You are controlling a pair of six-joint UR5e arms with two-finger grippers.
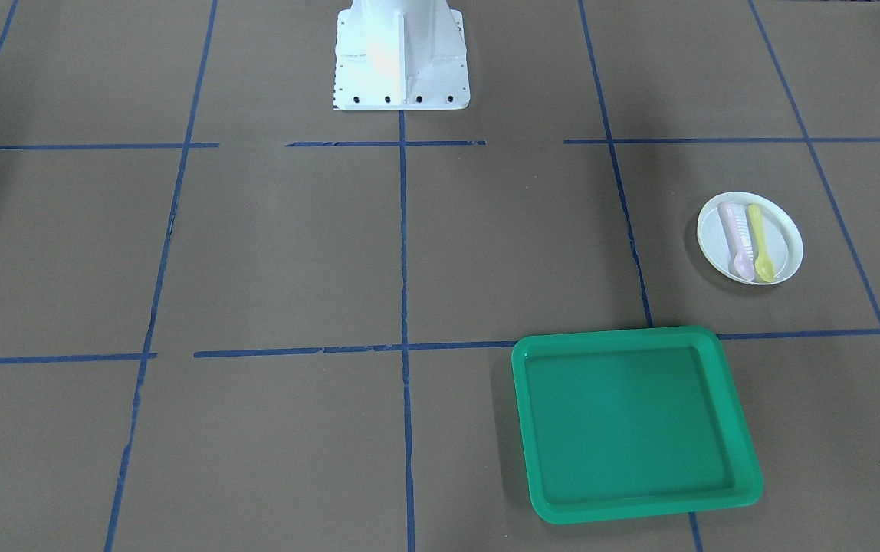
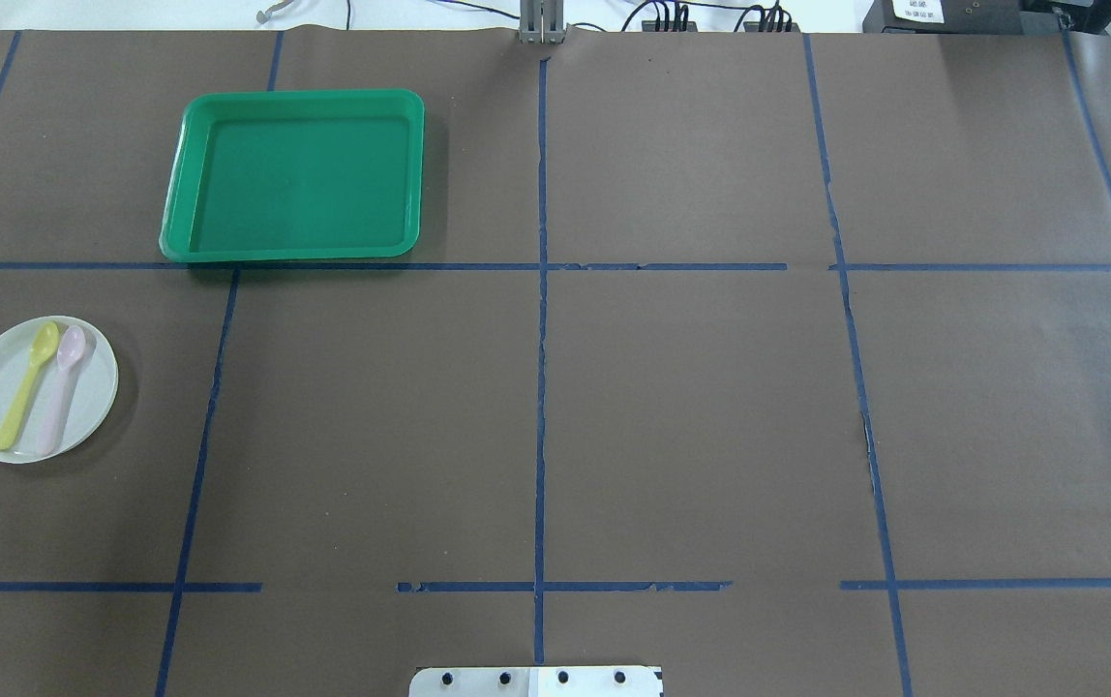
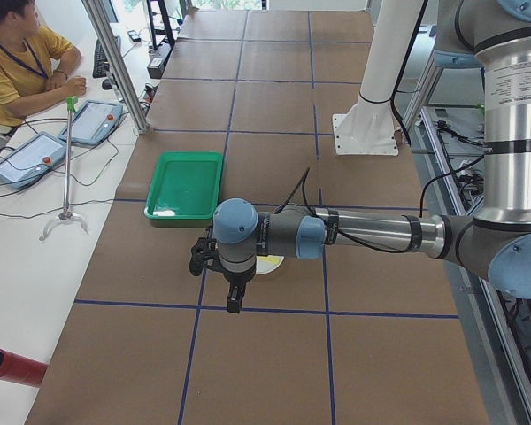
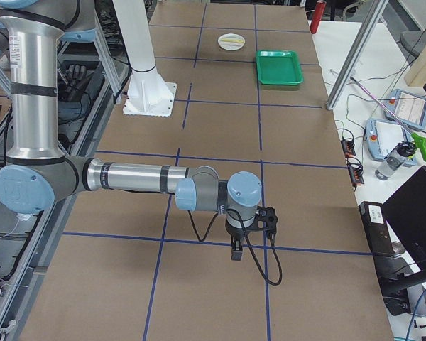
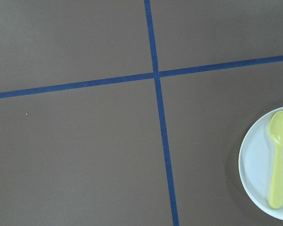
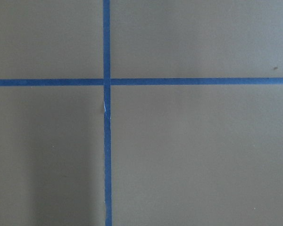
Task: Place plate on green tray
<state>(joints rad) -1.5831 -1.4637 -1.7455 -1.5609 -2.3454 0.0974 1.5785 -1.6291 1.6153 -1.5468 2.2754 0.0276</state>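
The small white plate [image 1: 786, 239] lies on the brown table with a pink spoon [image 1: 737, 238] and a yellow spoon [image 1: 759, 241] on it. In the overhead view the plate [image 2: 91, 392] is at the far left. The green tray [image 2: 294, 174] lies empty beyond it, apart from it; it also shows in the front view [image 1: 632, 422]. My left gripper [image 3: 234, 303] hangs above the table beside the plate [image 3: 271, 265]; I cannot tell if it is open. The left wrist view shows the plate's edge [image 5: 254, 165]. My right gripper [image 4: 236, 252] hangs far from the plate [image 4: 231, 41]; I cannot tell its state.
Blue tape lines [image 2: 541, 387] cross the brown table. The white robot base [image 1: 400, 57] stands at the table's middle edge. An operator [image 3: 22, 62] sits beyond the far side with tablets [image 3: 26, 158]. A metal post [image 3: 115, 62] stands near the tray.
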